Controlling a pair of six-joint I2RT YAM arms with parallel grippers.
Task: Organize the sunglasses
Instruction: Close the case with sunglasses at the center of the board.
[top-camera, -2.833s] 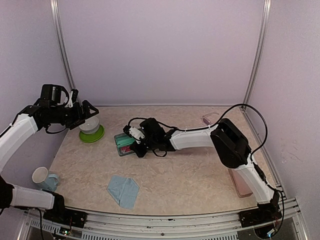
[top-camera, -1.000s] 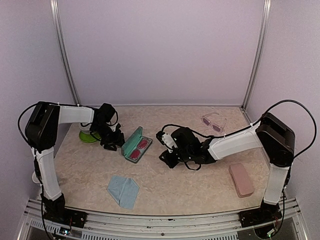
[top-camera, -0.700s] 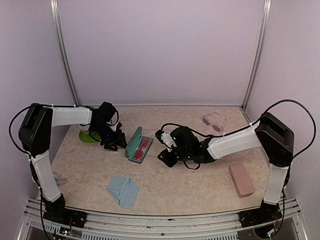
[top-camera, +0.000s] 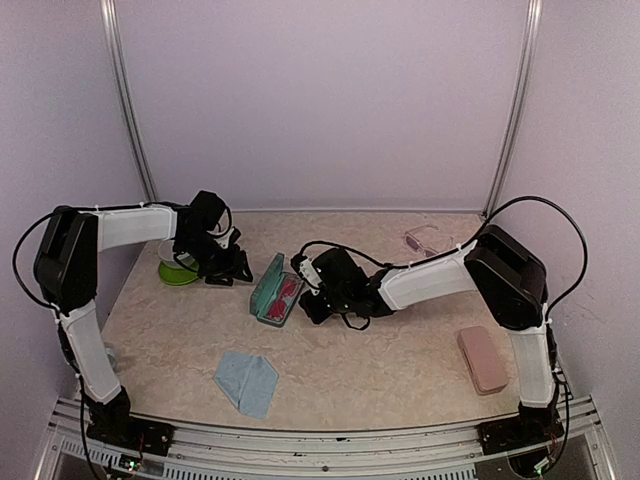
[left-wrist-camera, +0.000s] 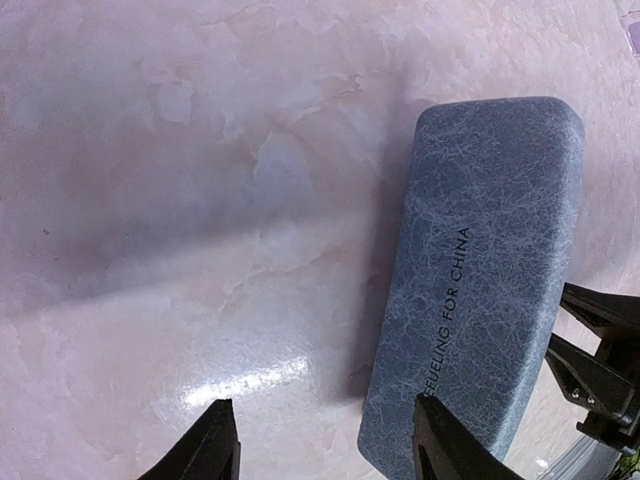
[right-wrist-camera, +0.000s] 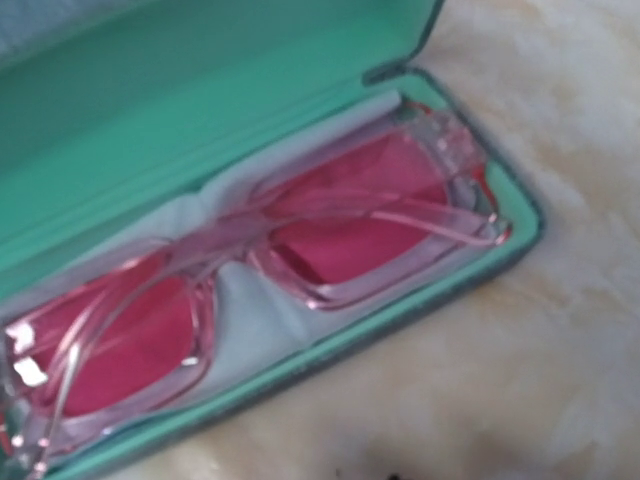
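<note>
The case (left-wrist-camera: 480, 270) lid (right-wrist-camera: 180, 90) is open, with the pink sunglasses (right-wrist-camera: 250, 290) seated inside, so I close it next. On my left gripper (left-wrist-camera: 322, 430) the jaws are wide and empty; on the right gripper (top-camera: 308, 292) I cannot tell.

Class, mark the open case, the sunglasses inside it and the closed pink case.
open case (top-camera: 264, 284): top view, teal lid lining.
sunglasses (right-wrist-camera: 350, 235): right wrist view, one red lens.
pink case (top-camera: 482, 360): top view, middle of lid.

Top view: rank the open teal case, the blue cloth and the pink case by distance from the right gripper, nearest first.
1. The open teal case, just left of the right gripper.
2. The blue cloth, front left.
3. The pink case, front right, by the arm's base.
</note>
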